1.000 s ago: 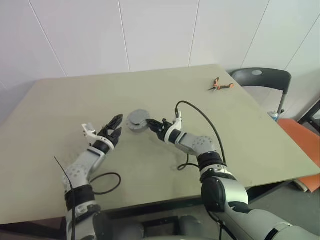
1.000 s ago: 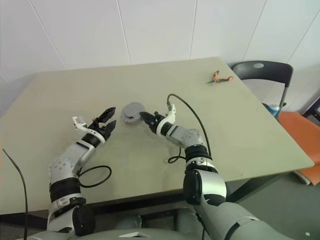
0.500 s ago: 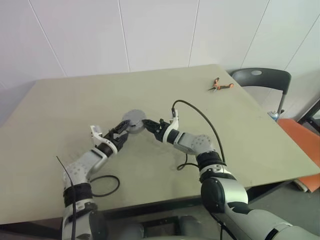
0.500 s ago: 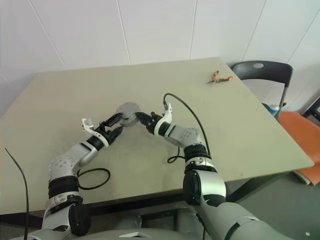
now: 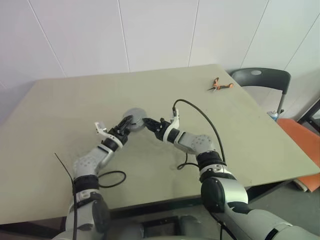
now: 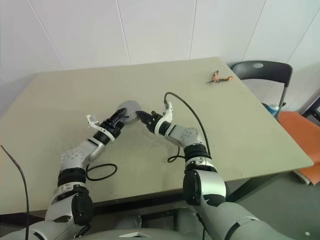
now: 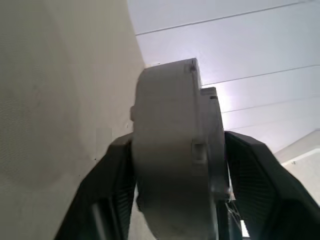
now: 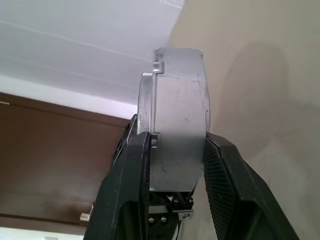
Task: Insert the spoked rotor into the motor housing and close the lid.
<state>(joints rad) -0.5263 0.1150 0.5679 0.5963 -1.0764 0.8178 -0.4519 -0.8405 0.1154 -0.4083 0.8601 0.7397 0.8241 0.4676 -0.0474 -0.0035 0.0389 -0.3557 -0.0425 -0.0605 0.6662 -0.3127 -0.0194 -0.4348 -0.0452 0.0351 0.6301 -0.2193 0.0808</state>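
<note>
Grey metal unit: the closed motor housing (image 5: 134, 119) with the lid (image 8: 148, 130) on it forms one round grey puck, held just above the table (image 5: 60, 110) near its middle, between both grippers.
Axis: the puck's flat faces are roughly level with the tabletop in the head views, so its short axis runs up and down and its round edge faces each gripper.
Left gripper: the left gripper (image 5: 126, 125) comes in from the robot's left with its black fingers (image 7: 107, 190) partly spread and closing on the puck's two flat faces, not yet gripping it.
Right gripper: the right gripper (image 5: 150, 123) comes in from the opposite side, its fingers (image 8: 225, 185) narrowed onto the two faces of the same puck.
Head views add: orange-handled pliers (image 5: 220, 85) lie near the table's far right corner, well apart from the puck, and a dark chair (image 5: 260, 80) stands beyond that corner.
Wrist views add: the puck is seen edge-on, showing a seam between a thick body and a thinner disc, plus small notches on the rim.
Rotor: I cannot tell whether it is inside.
</note>
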